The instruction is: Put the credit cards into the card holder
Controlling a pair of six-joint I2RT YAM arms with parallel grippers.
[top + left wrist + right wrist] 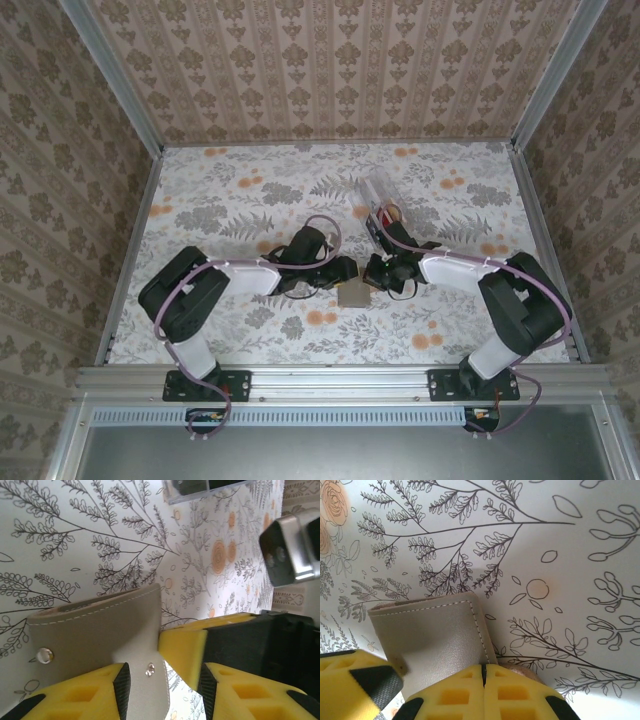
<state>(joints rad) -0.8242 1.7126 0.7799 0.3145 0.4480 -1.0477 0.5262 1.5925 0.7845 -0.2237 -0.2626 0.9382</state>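
Step in hand (my judgement): getting the holder open so that a card can go in.

- The flat grey-taupe stitched card holder (352,295) lies on the floral tablecloth (230,210), between the two arms.
- Left gripper (162,676): jaws apart, above the holder. One black pad (122,682) hovers over it, and cloth shows at the other side.
- Right gripper (484,675): fingers together, tips against the holder's stitched edge. Cannot tell whether a flap is pinched.
- The red plastic credit card (382,214) sits at the clear plastic box (375,190), well apart from the holder.

To do it well: close the left gripper on one panel only and pin it flat. The right gripper should lift the top flap slowly, without dragging the whole holder.
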